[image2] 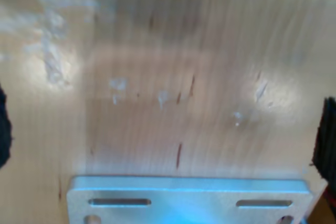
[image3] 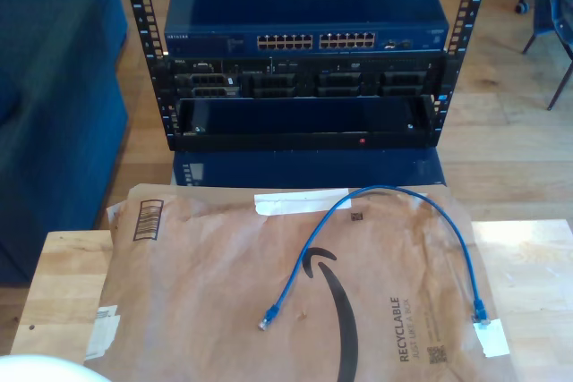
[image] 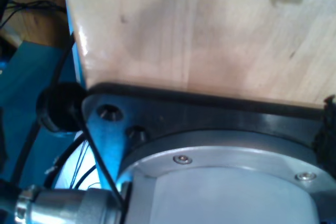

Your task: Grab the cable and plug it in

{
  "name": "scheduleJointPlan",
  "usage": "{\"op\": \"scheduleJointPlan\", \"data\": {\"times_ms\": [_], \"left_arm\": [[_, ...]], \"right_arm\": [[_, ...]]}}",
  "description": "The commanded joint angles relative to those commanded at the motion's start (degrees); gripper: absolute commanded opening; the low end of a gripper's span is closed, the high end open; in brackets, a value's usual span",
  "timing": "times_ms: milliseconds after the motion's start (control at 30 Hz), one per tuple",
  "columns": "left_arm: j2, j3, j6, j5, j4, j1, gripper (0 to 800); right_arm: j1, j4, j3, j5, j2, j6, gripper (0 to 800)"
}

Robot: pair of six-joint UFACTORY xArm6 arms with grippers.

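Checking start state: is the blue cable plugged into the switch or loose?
Loose. The blue cable lies on the cardboard, both plugs free; no end reaches the switch.

Flattened cardboard (image3: 215,292) on wooden table (image3: 63,284); rack (image3: 304,60) behind.

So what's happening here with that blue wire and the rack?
Nothing is handling the blue cable yet. It lies loose in an arch on a flattened brown cardboard sheet, both plugs free, in front of a rack. The rack's network switch has rows of ports. My wrist cameras look at the wooden tabletop.
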Motion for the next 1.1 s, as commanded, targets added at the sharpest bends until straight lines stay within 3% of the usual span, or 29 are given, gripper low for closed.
{"op": "scheduleJointPlan", "data": {"times_ms": [100, 200, 367, 533, 700, 933, 1100], "left_arm": [[-1.8, -4.0, -1.2, 7.1, 0.0, -0.1, 800], [-1.6, -10.0, -4.0, 15.1, -0.2, -0.9, 800], [-1.8, -17.5, -12.3, 21.3, -0.4, -9.1, 800], [-1.3, -22.2, -22.1, 22.8, -0.4, -20.2, 800], [-1.3, -23.6, -29.6, 23.8, -0.4, -29.5, 800], [1.0, -27.5, -41.0, 25.1, -1.1, -42.3, 800], [2.7, -29.1, -47.3, 25.1, -4.0, -49.8, 800]], "right_arm": [[0.0, 0.5, -3.4, 4.6, -1.2, 0.4, 796], [0.4, 0.7, -9.3, 9.5, -1.3, 5.5, 794], [6.0, 1.1, -16.0, 9.9, -0.1, 16.0, 794], [15.1, 0.9, -22.9, 11.7, 4.7, 31.2, 793], [23.1, 0.9, -30.7, 14.5, 11.6, 41.8, 794], [37.0, 1.1, -34.4, 14.1, 14.2, 44.3, 797], [51.2, 1.2, -35.8, 14.2, 13.9, 52.5, 797]]}}
